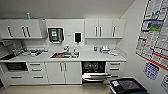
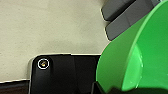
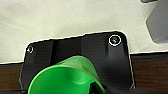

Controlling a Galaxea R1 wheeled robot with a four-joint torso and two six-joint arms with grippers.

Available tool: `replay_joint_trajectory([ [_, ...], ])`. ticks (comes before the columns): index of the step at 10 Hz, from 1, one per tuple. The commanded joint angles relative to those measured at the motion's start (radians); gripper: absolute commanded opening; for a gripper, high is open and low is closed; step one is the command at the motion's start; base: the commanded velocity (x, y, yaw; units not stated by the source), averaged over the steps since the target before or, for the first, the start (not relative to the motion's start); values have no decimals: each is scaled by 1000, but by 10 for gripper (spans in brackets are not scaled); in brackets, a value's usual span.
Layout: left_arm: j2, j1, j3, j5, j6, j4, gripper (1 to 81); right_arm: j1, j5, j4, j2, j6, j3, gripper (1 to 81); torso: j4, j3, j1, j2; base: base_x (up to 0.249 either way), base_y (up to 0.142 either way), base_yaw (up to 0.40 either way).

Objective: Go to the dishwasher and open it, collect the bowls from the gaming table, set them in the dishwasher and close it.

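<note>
A black bin (image 1: pixel 128 86) stands just beside the open dishwasher (image 1: pixel 93 70) (finger state: cannot tell).

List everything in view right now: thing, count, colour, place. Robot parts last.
dishwasher: one, dark inside, door folded down, under the counter right of the sink.
sink: one, set in the white counter, middle.
wall cabinets: white, dark handles, above the counter.
base cabinets: white, below the sink.
black built-in appliance: one, under the counter, far left.
bin: one, dark, floor by the right wall.
posters: on the right wall.
wide green bowl: one, close in the left wrist view.
green bowl: one, close in the right wrist view.
dark robot plate: one in each wrist view, over pale floor.
</note>
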Motion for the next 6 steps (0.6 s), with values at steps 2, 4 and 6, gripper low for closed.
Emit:
replay_joint_trajectory([
  [2,-24,-66,17,27,-3,12,10,61,-29,-4,-4,0,3,10,0,0,0,0,139,0,0],
  [4,-24,-68,17,27,-3,12,10,61,-29,-4,-4,0,3,10,0,0,0,0,140,0,0],
  [6,-25,-66,17,19,-3,12,10,61,-29,-4,-4,0,3,10,0,0,0,0,140,0,0],
])
